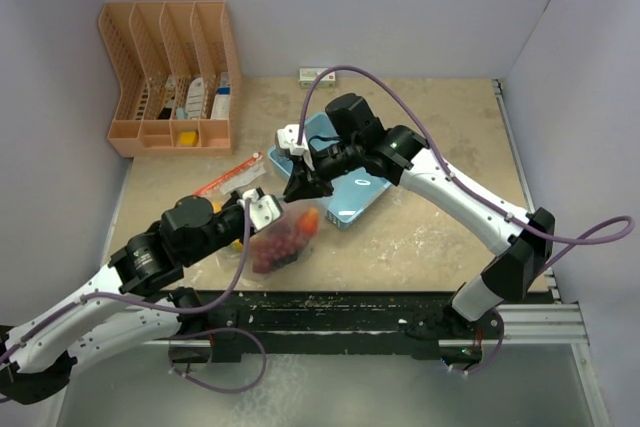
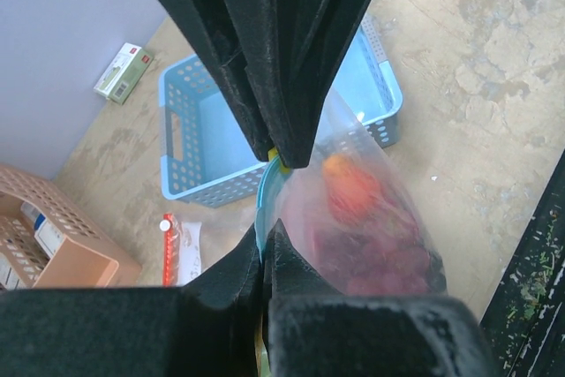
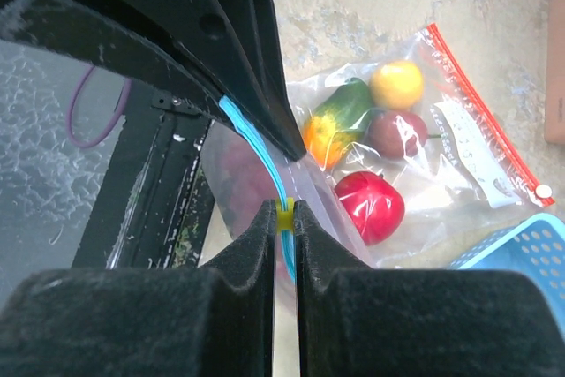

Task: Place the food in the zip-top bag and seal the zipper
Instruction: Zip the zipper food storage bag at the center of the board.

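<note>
Your left claw (image 1: 262,209) is clamped tight on the end of the blue zipper track (image 3: 252,134), and your right claw (image 1: 300,185) is pinched together on the yellow slider (image 3: 284,217), so you're into the sealing step. The zip-top bag (image 1: 285,242) sits just below centre in the overhead view, near the counter's (image 1: 430,137) front edge, with the food (image 2: 353,196) showing red and orange through the plastic. By my read the loading is done. What's left is running that slider along the track, and I can't tell how much of it is shut. Both wrist views give you the slider itself, and the right one also shows a second bag (image 3: 459,143) at upper right with a red strip, holding a mango (image 3: 340,112), a lemon (image 3: 396,84), a maroon fruit and a red one (image 3: 371,205); overhead, your left arm hides most of it. The left wrist view shows both claws almost touching, with the blue basket (image 2: 177,121) behind them at upper left.
</note>
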